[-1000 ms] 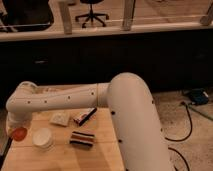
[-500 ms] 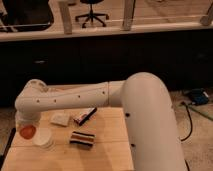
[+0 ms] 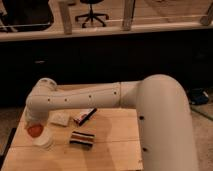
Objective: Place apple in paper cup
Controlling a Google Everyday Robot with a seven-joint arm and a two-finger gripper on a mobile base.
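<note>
Apple [image 3: 35, 131] has shifted closer to the paper cup [image 3: 44, 142], now just above its rim w/ gripper [image 3: 33, 126] clamped on it. Prob. light, firm, smooth; grip across a narrow part.

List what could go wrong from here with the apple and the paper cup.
1. The apple at the end effector looks offset toward the left rim of the paper cup. If let go there, it may strike the rim and bounce out.
2. The cup stands near the left edge of the table, so a deflected apple could roll off.
3. The cup looks light, and a low descent might tip or shove it.
</note>
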